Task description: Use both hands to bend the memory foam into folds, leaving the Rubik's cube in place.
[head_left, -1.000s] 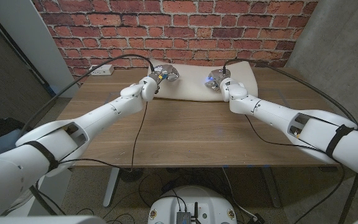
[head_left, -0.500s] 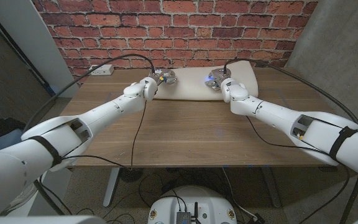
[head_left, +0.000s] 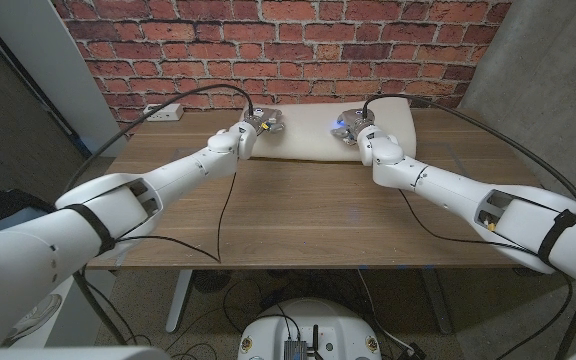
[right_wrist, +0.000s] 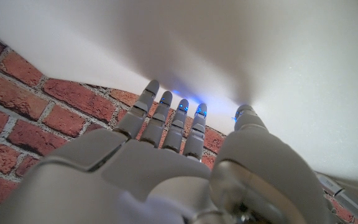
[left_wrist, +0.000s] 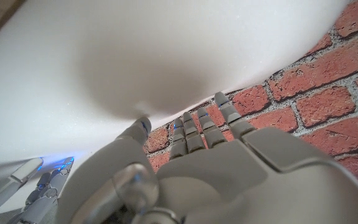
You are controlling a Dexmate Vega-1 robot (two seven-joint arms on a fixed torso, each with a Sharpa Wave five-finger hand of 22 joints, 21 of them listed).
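Lying white and smooth along the worktop's (head_left: 298,200) far edge, foam (head_left: 313,140) is under left robot hand (head_left: 258,124) and right robot hand (head_left: 353,126).

A wooden table (head_left: 298,215) is seen before a red brick wall (head_left: 288,40). A white power strip (head_left: 162,112) is set at the table's 11 o'clock corner. A grey concrete wall (head_left: 543,80) is seen at 2 o'clock.
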